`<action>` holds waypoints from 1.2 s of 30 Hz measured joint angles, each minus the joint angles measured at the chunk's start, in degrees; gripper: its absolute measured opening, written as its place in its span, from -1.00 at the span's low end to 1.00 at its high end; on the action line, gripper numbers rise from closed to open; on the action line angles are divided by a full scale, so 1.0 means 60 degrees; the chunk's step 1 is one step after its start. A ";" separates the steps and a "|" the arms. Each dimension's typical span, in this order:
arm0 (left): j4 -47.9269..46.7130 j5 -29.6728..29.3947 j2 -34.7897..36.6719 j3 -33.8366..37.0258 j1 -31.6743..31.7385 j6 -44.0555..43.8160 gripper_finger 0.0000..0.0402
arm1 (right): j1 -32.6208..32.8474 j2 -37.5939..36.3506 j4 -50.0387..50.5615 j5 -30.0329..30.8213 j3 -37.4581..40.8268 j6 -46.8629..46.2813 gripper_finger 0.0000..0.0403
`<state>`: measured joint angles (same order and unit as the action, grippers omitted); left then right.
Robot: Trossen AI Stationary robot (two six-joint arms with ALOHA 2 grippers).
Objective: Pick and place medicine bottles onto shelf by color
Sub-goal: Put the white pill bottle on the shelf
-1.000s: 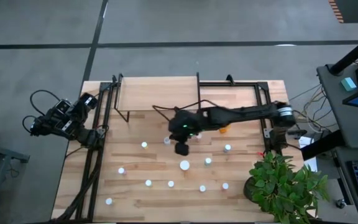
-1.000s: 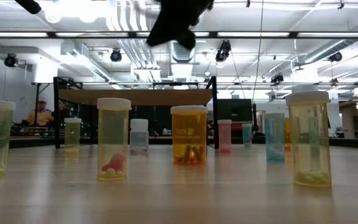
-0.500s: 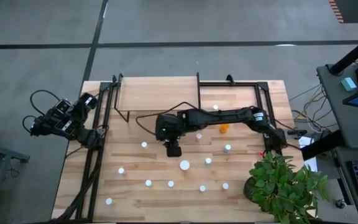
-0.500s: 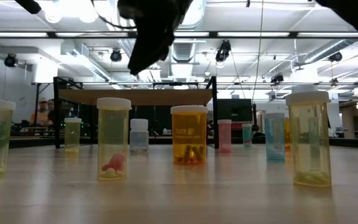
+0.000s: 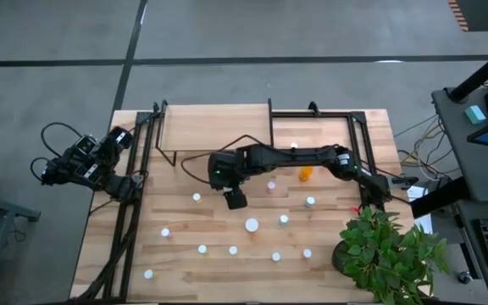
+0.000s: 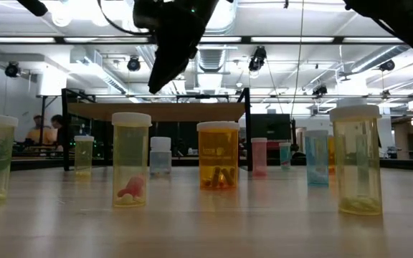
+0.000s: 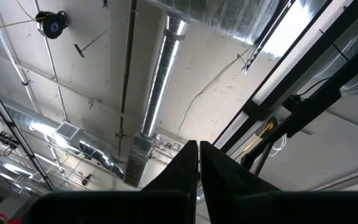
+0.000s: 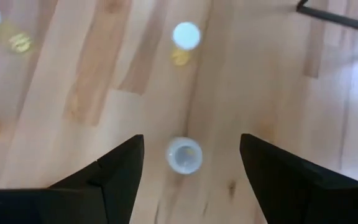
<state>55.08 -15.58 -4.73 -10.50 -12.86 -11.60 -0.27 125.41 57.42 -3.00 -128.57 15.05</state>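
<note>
Right gripper (image 8: 188,155) reaching across the tabletop (image 5: 185,263) from the right side, hovering above a clear bottle (image 8: 184,155) with a pale cap; jaws spread wide, empty, the bottle standing upright between them but below, not touched. In the high view, same gripper (image 5: 235,198) just in front of the shelf (image 5: 214,127), near the tabletop's middle.

Left gripper (image 7: 197,180) parked off the tabletop's left edge, pointing up at the ceiling; jaws pressed together, holding nothing.

Shelf at the back of the tabletop, light board on thin black legs. One bottle (image 5: 294,146) with a white cap seen over the right-hand frame at the back; whether on a board there, cannot tell. Orange bottle (image 5: 305,174) lying just ahead of that frame.

Other bottles scattered upright over the front half of the tabletop, well apart from each other. In the low view: yellowish bottle (image 6: 131,159) with a pink pill inside, amber bottle (image 6: 218,155) at centre, pink bottle (image 6: 259,156) behind it, bluish bottle (image 6: 317,157), large yellowish bottle (image 6: 357,159) at the right.

Plant (image 5: 388,250) at the tabletop's front right corner.
</note>
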 joint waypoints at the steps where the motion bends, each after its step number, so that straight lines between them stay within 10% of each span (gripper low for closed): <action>1: 0.0009 -0.0003 0.0000 0.0000 0.0000 -0.0003 -1.00 | 0.0000 0.0012 -0.0122 0.0103 0.0102 -0.0001 0.28; 19: 0.0162 -0.0028 0.0004 -0.0007 -0.0001 0.0001 -1.00 | 0.0038 0.0901 -0.0411 0.1212 0.1077 -0.1423 0.24; 36: 0.0249 -0.0225 0.0004 -0.0011 -0.0001 0.0008 -1.00 | 0.0071 0.0877 -0.0668 0.0961 0.1107 -0.1691 -0.28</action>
<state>56.58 -16.93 -4.71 -10.57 -12.87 -11.55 0.16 130.67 53.41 2.76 -121.93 4.91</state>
